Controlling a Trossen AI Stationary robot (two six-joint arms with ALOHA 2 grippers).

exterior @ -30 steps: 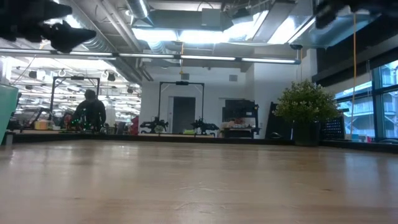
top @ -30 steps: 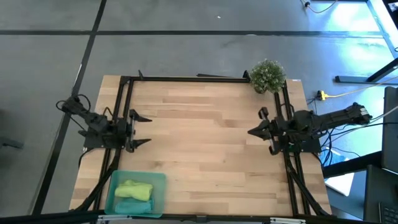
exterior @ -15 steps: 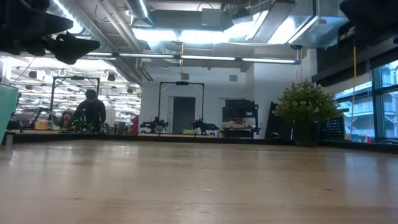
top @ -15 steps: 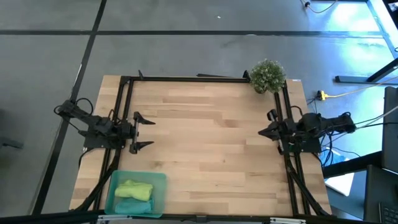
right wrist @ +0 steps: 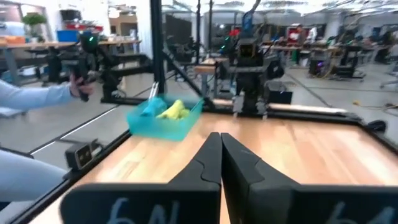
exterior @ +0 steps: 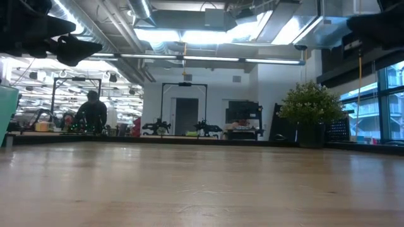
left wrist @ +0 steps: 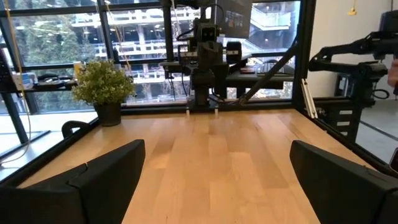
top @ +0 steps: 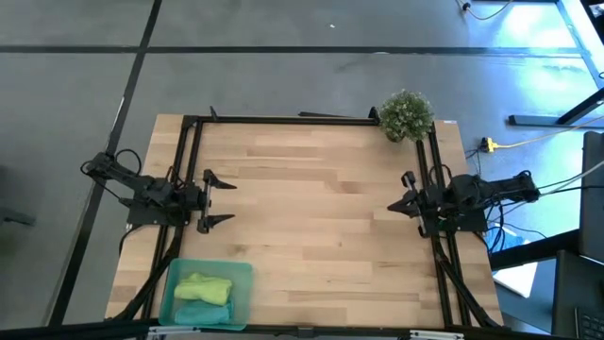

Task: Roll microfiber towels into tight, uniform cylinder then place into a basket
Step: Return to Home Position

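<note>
The left jaws stand wide apart and empty, above the left edge of the tabletop [top: 311, 236], at the end of the left arm [top: 151, 196]. The right jaws are pressed together with nothing between them, above the right edge, on the right arm [top: 467, 194]. The basket [top: 243, 274] sits at the near left corner, holding both microfiber towels bundled side by side: the lime towel [top: 203, 286] farther in, the teal towel [top: 201, 313] nearest the edge. A potted plant [top: 407, 114] stands at the far right corner.
</note>
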